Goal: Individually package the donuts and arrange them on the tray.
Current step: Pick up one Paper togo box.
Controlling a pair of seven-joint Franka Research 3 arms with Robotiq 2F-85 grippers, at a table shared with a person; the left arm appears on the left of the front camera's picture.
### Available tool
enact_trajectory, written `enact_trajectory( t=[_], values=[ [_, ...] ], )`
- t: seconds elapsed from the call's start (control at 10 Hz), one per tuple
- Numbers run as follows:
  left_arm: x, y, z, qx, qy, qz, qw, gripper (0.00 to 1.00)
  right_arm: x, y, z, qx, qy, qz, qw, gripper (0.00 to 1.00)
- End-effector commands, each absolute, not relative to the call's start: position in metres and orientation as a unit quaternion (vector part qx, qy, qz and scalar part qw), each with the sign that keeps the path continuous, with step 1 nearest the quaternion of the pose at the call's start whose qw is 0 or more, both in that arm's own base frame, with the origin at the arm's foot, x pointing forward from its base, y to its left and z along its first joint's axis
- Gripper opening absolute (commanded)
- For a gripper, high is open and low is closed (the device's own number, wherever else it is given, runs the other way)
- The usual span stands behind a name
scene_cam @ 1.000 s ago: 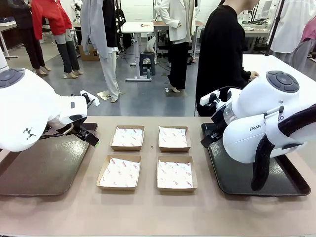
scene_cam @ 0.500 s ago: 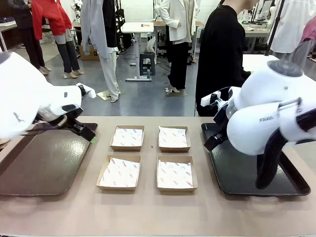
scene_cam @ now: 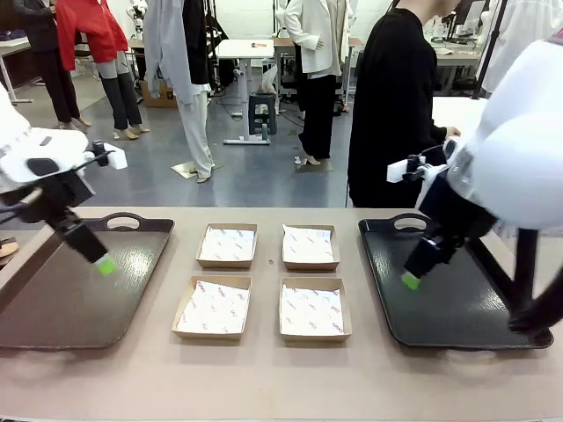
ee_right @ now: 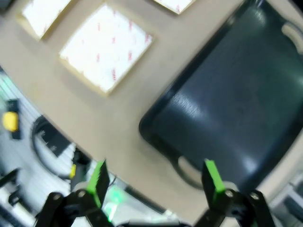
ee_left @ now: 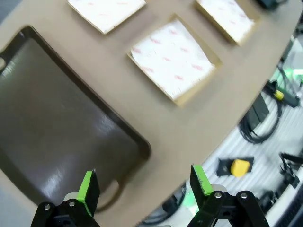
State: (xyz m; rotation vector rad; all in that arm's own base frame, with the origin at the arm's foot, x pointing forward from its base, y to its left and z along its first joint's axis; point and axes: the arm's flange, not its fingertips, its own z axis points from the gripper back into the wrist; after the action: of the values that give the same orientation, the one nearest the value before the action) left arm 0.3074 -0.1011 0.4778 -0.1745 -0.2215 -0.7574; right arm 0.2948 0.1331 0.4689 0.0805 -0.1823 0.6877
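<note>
left pincer [ee_left: 144, 184] hung wide open, empty, above left tray [scene_cam: 53, 299] | right pincer [ee_right: 155, 179] likewise above right tray [scene_cam: 457, 308] | four lined boxes [scene_cam: 213, 308] sat unfilled between | risk: low swing could shove boxes askew

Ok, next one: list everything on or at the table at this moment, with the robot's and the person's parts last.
Tan table: one, tan, across the foreground.
Dark brown rectangular tray with handles: one, dark brown, on the table's left side.
Black rectangular tray with handles: one, black, on the table's right side.
Shallow square cardboard boxes lined with white printed paper: four, brown with white liners, in a two-by-two grid between the trays.
Person in a black top: one, black clothing, standing at the far side behind the black tray.
Left gripper: one, black with green pads, open, above the brown tray.
Right gripper: one, black with green pads, open, above the black tray.
</note>
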Motion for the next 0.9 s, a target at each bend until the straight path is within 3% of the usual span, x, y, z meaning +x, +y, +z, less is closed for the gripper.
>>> enact_trajectory(
  t=[0.0,0.1,0.2,0.8],
  values=[
    [0.23,-0.07,0.432,-0.075,-0.101,-0.36,0.925,1.0,0.212,0.086,0.409,0.043,-0.073,0.335,0.938,1.0],
    [0.232,-0.066,0.426,-0.058,-0.122,-0.344,0.929,1.0,0.221,0.079,0.403,0.009,-0.087,0.335,0.938,1.0],
    [0.295,-0.093,0.486,-0.086,-0.095,-0.367,0.921,1.0,0.281,0.124,0.478,0.04,-0.075,0.334,0.939,1.0],
    [0.292,-0.091,0.486,-0.077,-0.088,-0.361,0.925,1.0,0.277,0.12,0.48,0.031,-0.07,0.33,0.941,1.0]
  ],
)
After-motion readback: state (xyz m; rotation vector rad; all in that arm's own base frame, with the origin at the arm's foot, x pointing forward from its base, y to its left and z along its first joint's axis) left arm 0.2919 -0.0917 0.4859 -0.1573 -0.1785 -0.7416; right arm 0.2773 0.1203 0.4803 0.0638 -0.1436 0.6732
